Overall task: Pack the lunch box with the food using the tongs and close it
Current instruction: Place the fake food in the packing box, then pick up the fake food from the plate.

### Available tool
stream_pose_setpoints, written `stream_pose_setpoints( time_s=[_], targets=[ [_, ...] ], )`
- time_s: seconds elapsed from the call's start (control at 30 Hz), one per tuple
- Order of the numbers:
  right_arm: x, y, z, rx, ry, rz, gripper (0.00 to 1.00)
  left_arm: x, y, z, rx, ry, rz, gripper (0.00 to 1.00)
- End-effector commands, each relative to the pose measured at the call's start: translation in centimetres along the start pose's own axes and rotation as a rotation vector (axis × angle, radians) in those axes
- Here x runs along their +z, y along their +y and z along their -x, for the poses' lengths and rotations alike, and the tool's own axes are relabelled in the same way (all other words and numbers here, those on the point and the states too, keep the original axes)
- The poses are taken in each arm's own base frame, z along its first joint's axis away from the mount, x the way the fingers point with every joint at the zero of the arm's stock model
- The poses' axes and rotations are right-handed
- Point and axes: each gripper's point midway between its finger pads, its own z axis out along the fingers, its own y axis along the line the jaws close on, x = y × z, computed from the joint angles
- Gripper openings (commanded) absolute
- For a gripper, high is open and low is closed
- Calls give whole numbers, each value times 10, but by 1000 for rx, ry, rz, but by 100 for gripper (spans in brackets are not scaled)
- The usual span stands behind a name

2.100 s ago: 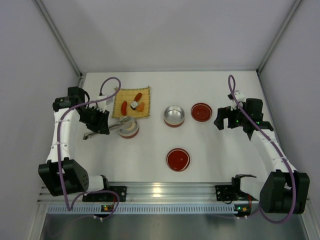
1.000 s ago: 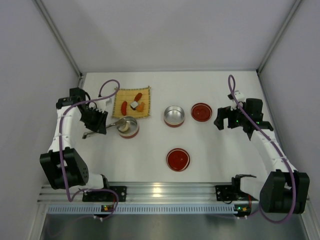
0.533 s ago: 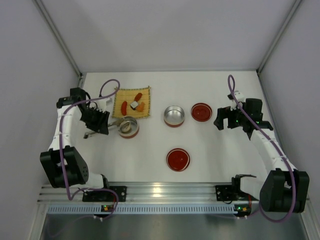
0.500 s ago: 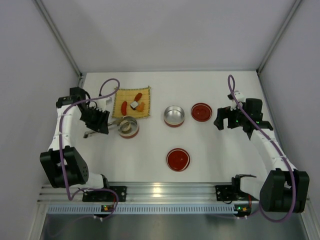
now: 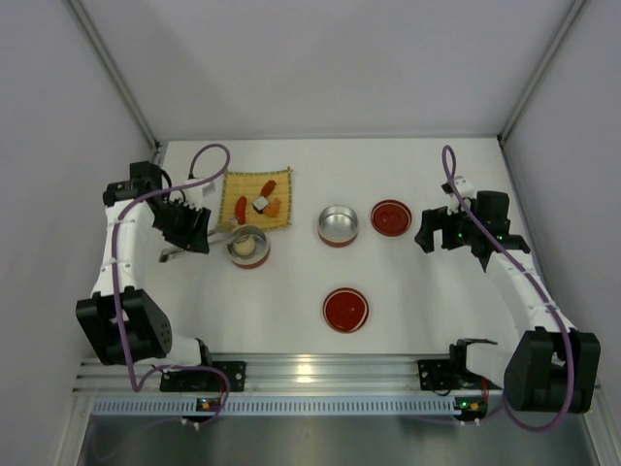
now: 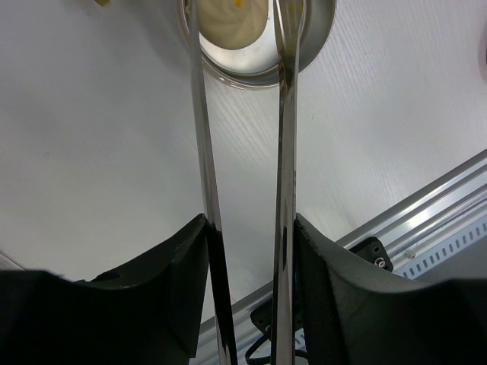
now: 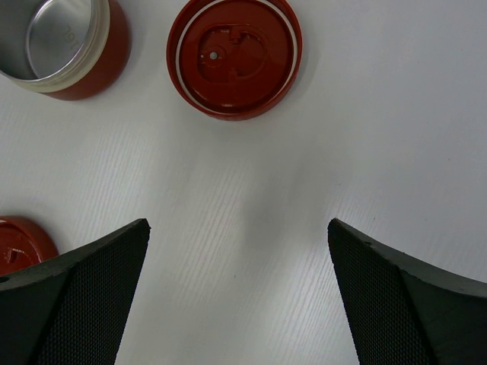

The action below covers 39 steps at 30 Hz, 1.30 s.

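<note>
I have the tongs [image 6: 284, 152] clamped in my left gripper [image 6: 249, 228], arms spread, tips over the steel container [image 6: 251, 72] holding the whitish ball [image 6: 232, 19], beside the yellow mat [image 5: 236, 184]. My right gripper [image 7: 237, 224] hangs fully released near a red lid [image 7: 234, 55].

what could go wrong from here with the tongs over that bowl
1. The tongs stand spread between the fingers of the left end effector; a looser grip could let them slip or twist.
2. Their tips hang over the bowl holding the white ball; pulling back low might catch the rim and tip it.
</note>
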Motion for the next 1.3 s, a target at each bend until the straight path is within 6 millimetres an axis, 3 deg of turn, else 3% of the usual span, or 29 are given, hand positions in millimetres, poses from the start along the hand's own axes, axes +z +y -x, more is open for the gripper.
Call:
stream_pose_setpoints(
  time_s=[0.0,0.23,0.63,0.87,1.0,1.27],
  targets=[
    [-6,5,19,-32,-38,20,99,-14,-6,14,17,-73,4,51],
    [-5,5,19,-31,-37,20,99,-27,3,60,-29,-208,17,52],
    [-3,3,18,-29,-28,17,99,-6,19,103,-62,-220,-50,52],
    [-3,2,16,-27,-23,13,100,28,25,112,-41,-146,-19,52],
    [-3,2,15,-28,-20,9,99,41,37,114,-32,-113,17,50],
    [-1,1,14,-29,-14,7,99,50,50,108,28,-60,35,49]
  ],
)
